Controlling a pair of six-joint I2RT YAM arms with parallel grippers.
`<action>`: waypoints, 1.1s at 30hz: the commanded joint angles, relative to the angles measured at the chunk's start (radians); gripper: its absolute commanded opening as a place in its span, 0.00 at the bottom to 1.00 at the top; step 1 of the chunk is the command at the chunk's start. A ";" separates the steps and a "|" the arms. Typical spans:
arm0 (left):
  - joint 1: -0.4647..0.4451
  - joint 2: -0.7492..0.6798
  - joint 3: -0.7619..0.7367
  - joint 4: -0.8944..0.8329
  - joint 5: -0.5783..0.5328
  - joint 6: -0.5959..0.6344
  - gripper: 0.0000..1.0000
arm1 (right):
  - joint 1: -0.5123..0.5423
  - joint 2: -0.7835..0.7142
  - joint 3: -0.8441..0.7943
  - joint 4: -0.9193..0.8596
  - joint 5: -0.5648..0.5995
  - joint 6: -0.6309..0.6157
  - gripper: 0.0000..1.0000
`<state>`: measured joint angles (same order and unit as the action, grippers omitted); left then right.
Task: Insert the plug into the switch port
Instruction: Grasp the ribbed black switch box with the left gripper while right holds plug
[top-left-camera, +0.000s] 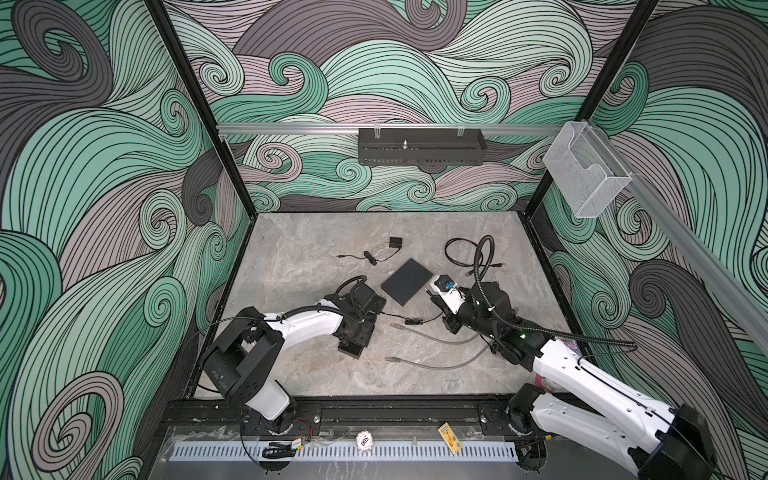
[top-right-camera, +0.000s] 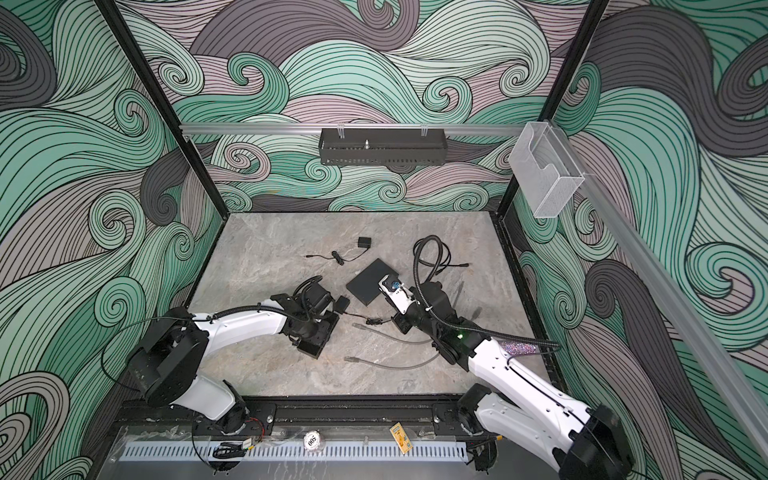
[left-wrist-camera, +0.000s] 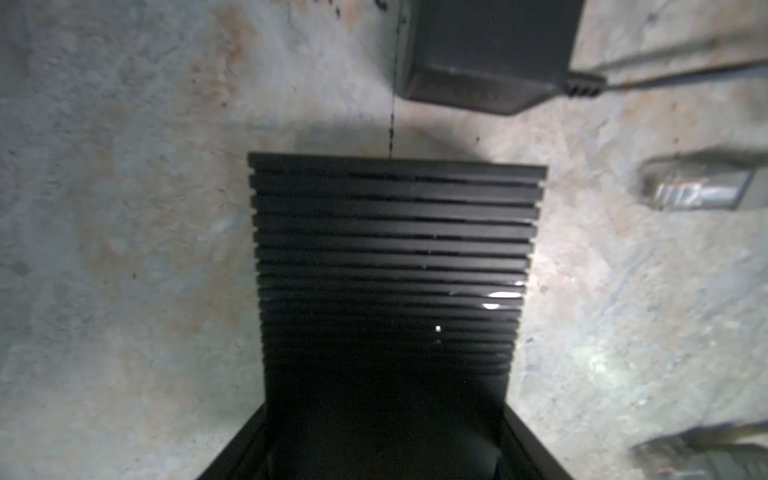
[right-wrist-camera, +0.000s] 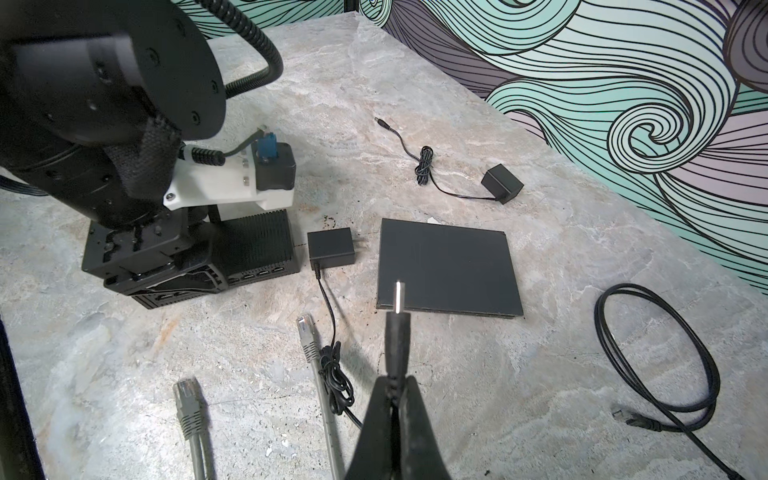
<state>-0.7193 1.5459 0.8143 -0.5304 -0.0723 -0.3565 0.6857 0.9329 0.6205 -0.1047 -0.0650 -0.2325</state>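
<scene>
The switch (right-wrist-camera: 257, 241) is a ribbed black box with a row of ports on its side. It lies on the stone table under my left gripper (top-left-camera: 360, 318). In the left wrist view the switch (left-wrist-camera: 390, 249) fills the space between the jaws, which stand against its two sides. My right gripper (right-wrist-camera: 392, 390) is shut on the black plug (right-wrist-camera: 398, 328). The plug's silver tip points away from me, above the near edge of a flat black slab (right-wrist-camera: 449, 266). In a top view the plug (top-left-camera: 428, 293) hangs to the right of the switch (top-left-camera: 353, 347), apart from it.
A black power adapter (right-wrist-camera: 331, 248) sits a little apart from the switch's end, its cord running toward my right gripper. A second adapter (right-wrist-camera: 501, 183) lies further back. Two grey network cable ends (right-wrist-camera: 307, 332) (right-wrist-camera: 187, 399) lie in front. A black cable loop (right-wrist-camera: 656, 353) lies to the right.
</scene>
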 joint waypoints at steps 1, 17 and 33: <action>-0.005 0.019 0.031 -0.044 0.026 0.010 0.45 | -0.003 -0.014 -0.029 0.038 -0.024 0.017 0.00; -0.006 -0.195 0.291 -0.394 0.154 0.438 0.38 | -0.003 -0.071 -0.045 0.040 -0.030 0.022 0.00; -0.044 -0.238 0.105 -0.459 -0.001 1.296 0.26 | 0.042 0.054 -0.037 0.012 -0.200 0.012 0.00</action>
<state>-0.7555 1.3266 0.9527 -0.9726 -0.0208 0.7780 0.7044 0.9337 0.5766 -0.0780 -0.2253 -0.2237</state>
